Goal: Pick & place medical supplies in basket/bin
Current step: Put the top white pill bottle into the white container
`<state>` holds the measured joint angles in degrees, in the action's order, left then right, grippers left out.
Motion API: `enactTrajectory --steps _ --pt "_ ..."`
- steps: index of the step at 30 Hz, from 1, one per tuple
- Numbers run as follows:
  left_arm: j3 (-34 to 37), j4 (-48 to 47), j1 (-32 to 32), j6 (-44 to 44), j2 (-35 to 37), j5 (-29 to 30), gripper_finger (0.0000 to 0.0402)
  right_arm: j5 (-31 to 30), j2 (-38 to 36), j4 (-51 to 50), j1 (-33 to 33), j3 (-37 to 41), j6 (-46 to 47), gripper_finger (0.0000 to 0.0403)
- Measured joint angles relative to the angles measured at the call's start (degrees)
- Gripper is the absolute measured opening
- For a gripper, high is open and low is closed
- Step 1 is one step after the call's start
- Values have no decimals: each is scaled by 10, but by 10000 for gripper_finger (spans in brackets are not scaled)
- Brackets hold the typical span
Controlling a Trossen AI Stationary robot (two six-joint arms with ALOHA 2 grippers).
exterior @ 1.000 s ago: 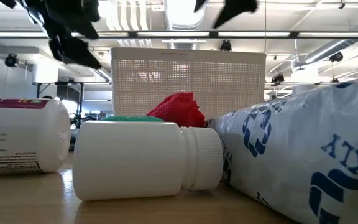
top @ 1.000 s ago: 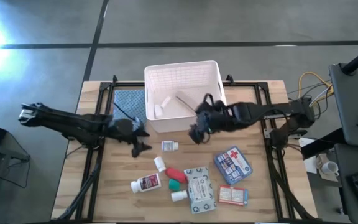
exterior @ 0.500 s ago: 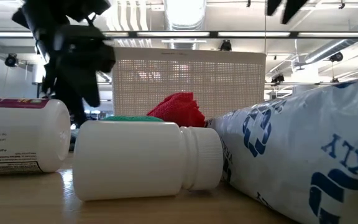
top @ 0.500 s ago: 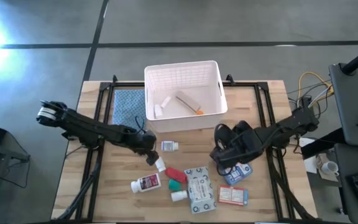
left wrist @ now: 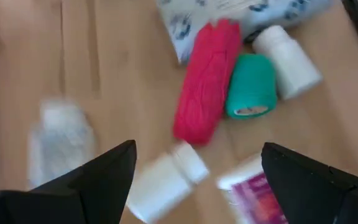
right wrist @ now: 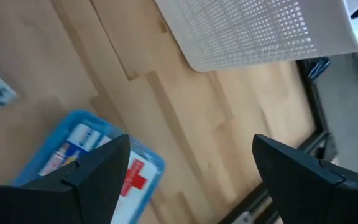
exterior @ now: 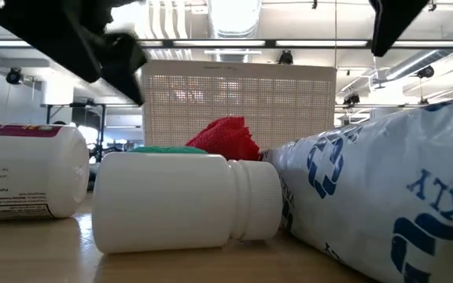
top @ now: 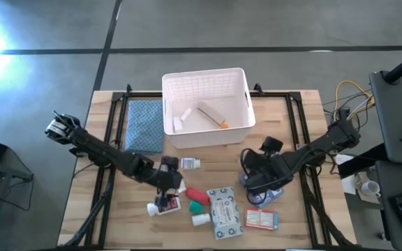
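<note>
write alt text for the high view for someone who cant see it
Seen from above, two dark robot arms reach over a wooden table: the left gripper hangs open over the white pill bottles, and the right gripper hangs open over a blue red-cross pouch. Behind them, a white lattice bin already holds a few items, beside a blue patterned cloth.

A white pill bottle (exterior: 183, 200) lies before the lattice bin (exterior: 238, 102).

White lattice bin (top: 239, 104) holding three items, supplies (top: 218, 206) scattered on table nearby
</note>
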<state>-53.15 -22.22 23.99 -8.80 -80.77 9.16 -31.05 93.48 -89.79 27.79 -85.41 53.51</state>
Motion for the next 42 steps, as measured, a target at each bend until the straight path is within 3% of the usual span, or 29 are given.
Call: enactTrajectory --steps 4,15,25,29,37,42 --pt "-5 -16 -9 131 -5 1 322 -5 -17 4 0 23 -7 327" --pt "5 -40 -27 319 -74 -19 322 -3 -69 10 5 34 51 326" --pt "-36 -62 -49 321 -151 -30 313 -5 -79 17 6 34 93 326" --pt "-50 -90 -53 321 -162 -42 273 -5 -79 20 6 35 96 327" --pt "-56 -104 -53 321 -162 -46 155 -7 -79 25 6 56 110 326" --pt "-90 -216 -53 243 -157 -47 138 -7 -79 42 6 66 104 326"
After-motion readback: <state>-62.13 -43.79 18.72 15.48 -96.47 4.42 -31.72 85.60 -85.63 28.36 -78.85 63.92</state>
